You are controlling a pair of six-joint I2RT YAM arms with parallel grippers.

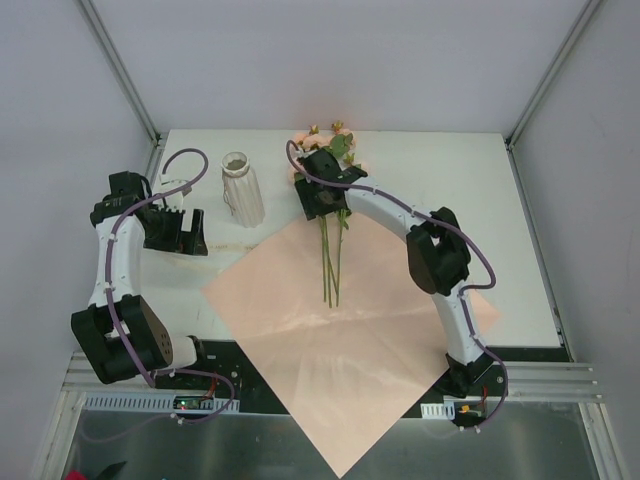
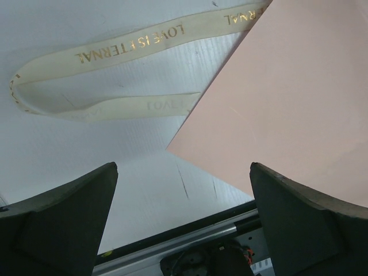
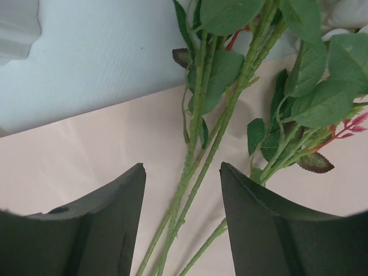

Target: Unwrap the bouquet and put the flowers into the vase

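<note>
Right hand (image 3: 181, 172), parted, straddles the flowers (image 1: 330, 262) on the pink paper (image 1: 300, 335) — left hand (image 2: 184, 172) gapes wide, left of the vase (image 1: 240, 190).

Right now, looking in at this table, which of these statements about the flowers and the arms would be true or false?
1. The pink paper lies spread flat. True.
2. The flowers stand in the vase. False: they lie on the paper, and the vase stands apart from them.
3. The ribbon is tied round the stems. False: it lies loose on the table.
4. The right gripper is open astride the flowers. True.
5. The left gripper holds the ribbon. False: it is open and empty.
</note>
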